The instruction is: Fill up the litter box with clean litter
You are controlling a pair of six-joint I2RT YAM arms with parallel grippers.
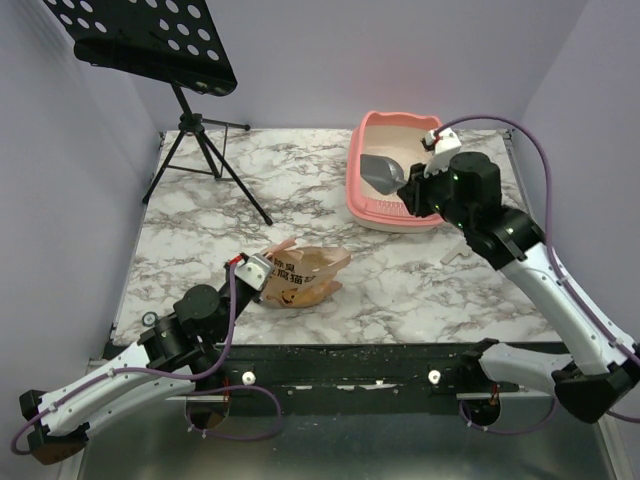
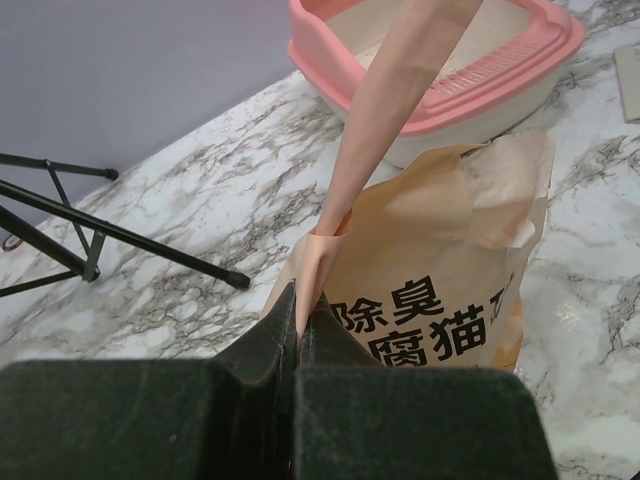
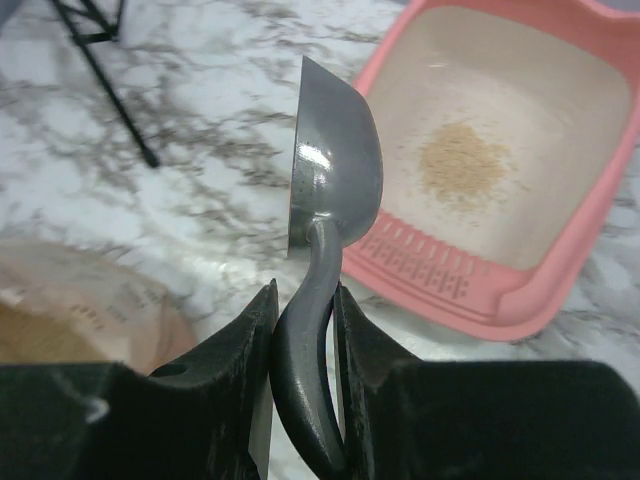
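The pink litter box (image 1: 372, 205) (image 3: 560, 290) (image 2: 560, 40) stands at the back right of the table. A small pile of clean litter (image 3: 464, 163) lies on its pale floor. My right gripper (image 1: 412, 192) (image 3: 305, 300) is shut on the handle of a grey metal scoop (image 3: 335, 170) (image 1: 380, 172), held on its side over the box's near left rim. The orange-tan litter bag (image 1: 300, 275) (image 2: 440, 290) lies in the middle of the table. My left gripper (image 1: 258, 270) (image 2: 297, 315) is shut on a pale pink flap of the bag (image 2: 385, 120).
A black tripod music stand (image 1: 205, 150) occupies the back left, its legs (image 2: 120, 235) reaching onto the marble. A small white object (image 1: 458, 257) lies to the right of the bag. Purple walls close in both sides.
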